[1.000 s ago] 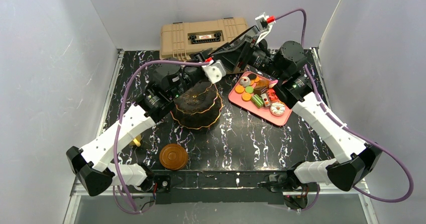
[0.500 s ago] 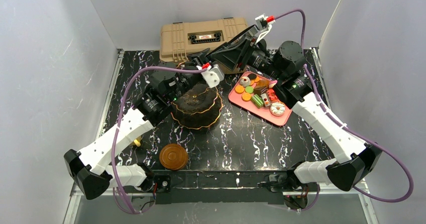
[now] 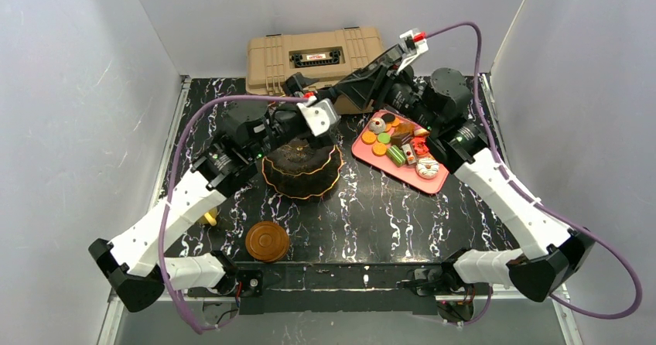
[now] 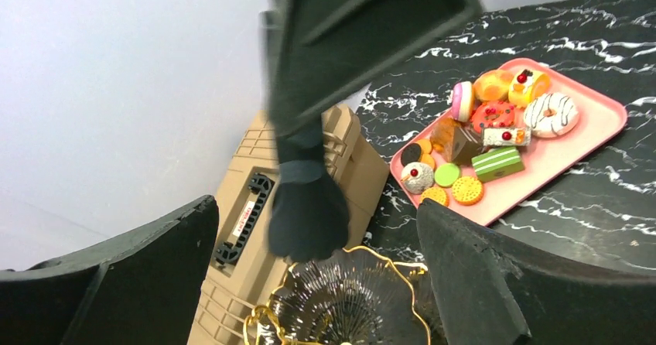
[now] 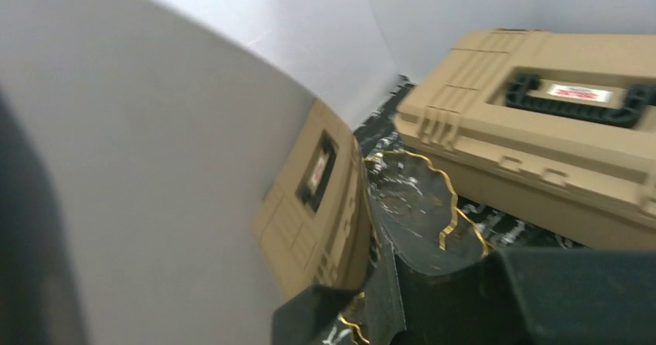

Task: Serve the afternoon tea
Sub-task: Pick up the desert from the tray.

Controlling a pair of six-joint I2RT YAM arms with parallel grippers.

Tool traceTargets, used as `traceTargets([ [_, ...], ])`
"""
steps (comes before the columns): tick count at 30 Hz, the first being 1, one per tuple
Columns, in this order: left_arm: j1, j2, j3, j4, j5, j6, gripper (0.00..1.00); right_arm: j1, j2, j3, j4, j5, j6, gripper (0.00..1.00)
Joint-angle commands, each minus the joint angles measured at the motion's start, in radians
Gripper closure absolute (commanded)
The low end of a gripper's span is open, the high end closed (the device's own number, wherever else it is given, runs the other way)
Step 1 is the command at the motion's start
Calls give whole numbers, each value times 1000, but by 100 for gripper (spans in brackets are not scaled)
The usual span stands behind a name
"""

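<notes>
The black three-tier stand (image 3: 303, 173) with gold rims stands mid-table. Straight above its top tier (image 4: 352, 310), my left gripper (image 4: 313, 210) hangs wide open and holds nothing. My right gripper (image 3: 334, 96) reaches in from the right. Its fingers (image 4: 308, 213) are in the air well above that tier. In the right wrist view the gold rim (image 5: 433, 198) runs in between the right gripper's (image 5: 371, 298) fingers. Small pastries and macarons (image 3: 398, 145) lie on a pink tray (image 3: 433, 181). A brown saucer (image 3: 267, 240) sits near the front edge and a yellow cup (image 3: 209, 220) peeks from under my left arm.
The tan toolbox (image 3: 313, 53) lies shut against the back wall, just behind the stand and both grippers. White walls close in the table on three sides. My two wrists crowd together over the stand.
My left gripper has opened wide and shifted slightly above the stand. The right gripper has narrowed and edged slightly right in the air above the stand.
</notes>
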Motion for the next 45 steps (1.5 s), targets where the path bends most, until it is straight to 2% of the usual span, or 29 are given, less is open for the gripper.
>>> traceTargets([
  [1,-1,-68,128,-185,-30,-148,2,-1,-97,-33,-87,178,-167,50],
  [6,4,-93,242,-390,-27,-215,2,-1,-148,-106,-168,347,-251,40],
  [11,4,-135,280,-437,-84,-258,2,-1,-186,-164,-178,408,-289,30],
  [17,12,-108,381,-548,-220,-315,2,-1,-217,-229,-187,472,-315,25],
  [21,49,-89,431,-608,-240,-366,2,-1,-232,-290,-158,528,-340,26],
  [24,130,-80,449,-640,-195,-428,2,-2,-243,-334,-132,594,-370,27],
  [30,405,-10,498,-763,-15,-555,2,-2,-274,-456,-55,758,-454,28],
  [32,470,13,494,-794,14,-566,2,-1,-277,-487,-41,787,-470,28],
  [37,697,88,474,-842,189,-632,2,-3,-265,-543,-18,851,-509,28],
  [45,831,174,459,-876,242,-642,2,-22,-212,-609,57,916,-544,27],
])
